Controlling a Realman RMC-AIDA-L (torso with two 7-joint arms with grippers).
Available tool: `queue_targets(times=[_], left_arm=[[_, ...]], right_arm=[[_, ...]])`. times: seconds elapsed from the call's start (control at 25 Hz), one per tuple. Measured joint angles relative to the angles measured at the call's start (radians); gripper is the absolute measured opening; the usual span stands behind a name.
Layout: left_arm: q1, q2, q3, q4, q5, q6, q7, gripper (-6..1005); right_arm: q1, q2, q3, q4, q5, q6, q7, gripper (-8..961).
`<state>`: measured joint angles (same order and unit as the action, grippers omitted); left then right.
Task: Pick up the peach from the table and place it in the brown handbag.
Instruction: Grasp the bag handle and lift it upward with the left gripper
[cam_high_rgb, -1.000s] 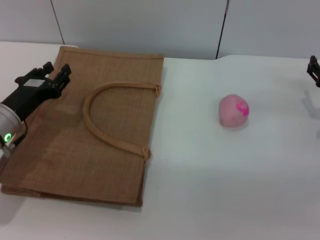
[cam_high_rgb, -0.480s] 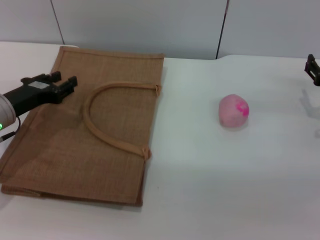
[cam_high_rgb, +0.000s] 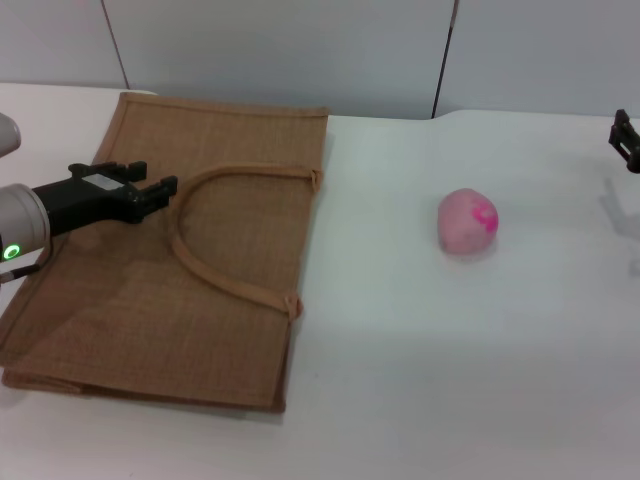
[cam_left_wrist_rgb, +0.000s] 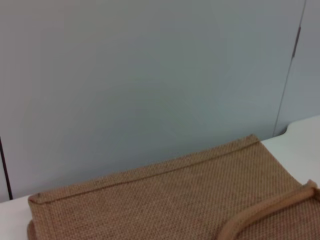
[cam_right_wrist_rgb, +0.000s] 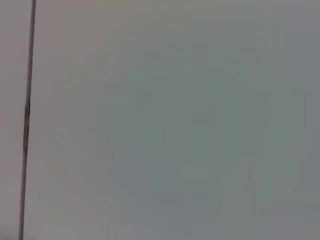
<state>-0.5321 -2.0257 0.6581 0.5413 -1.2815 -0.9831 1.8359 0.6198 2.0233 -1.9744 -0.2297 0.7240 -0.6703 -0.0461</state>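
The peach (cam_high_rgb: 467, 221), pale pink with a magenta blotch, sits on the white table (cam_high_rgb: 450, 350) right of centre. The brown handbag (cam_high_rgb: 120, 300) lies flat on the left, its loop handle (cam_high_rgb: 215, 245) on top. It also shows in the left wrist view (cam_left_wrist_rgb: 175, 200) with part of the handle (cam_left_wrist_rgb: 270, 212). My left gripper (cam_high_rgb: 156, 178) is open and empty, hovering over the bag just left of the handle loop. My right gripper (cam_high_rgb: 626, 142) sits at the far right edge, well away from the peach.
A grey panelled wall (cam_high_rgb: 300, 50) runs behind the table. The right wrist view shows only this wall (cam_right_wrist_rgb: 175, 125). Bare tabletop lies between the bag and the peach.
My left gripper has moved right across the bag toward the handle loop. The peach, the bag and the right gripper have not moved.
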Motion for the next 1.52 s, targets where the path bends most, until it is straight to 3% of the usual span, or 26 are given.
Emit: queue_targets(times=[0.48, 1.0, 1.52], left_arm=[[-0.048, 0.000, -0.002, 0.003, 0.149, 0.051, -0.054, 511], [-0.099, -0.006, 0.004, -0.020, 0.165, 0.055, -0.055, 510], [-0.098, -0.007, -0.003, -0.072, 0.163, 0.110, -0.054, 509]], right_arm=[[0.000, 0.000, -0.008, -0.002, 0.000, 0.008, 0.000, 788], [0.012, 0.002, -0.008, -0.005, 0.000, 0.024, 0.000, 788], [0.012, 0.002, -0.008, -0.005, 0.000, 0.023, 0.000, 788]])
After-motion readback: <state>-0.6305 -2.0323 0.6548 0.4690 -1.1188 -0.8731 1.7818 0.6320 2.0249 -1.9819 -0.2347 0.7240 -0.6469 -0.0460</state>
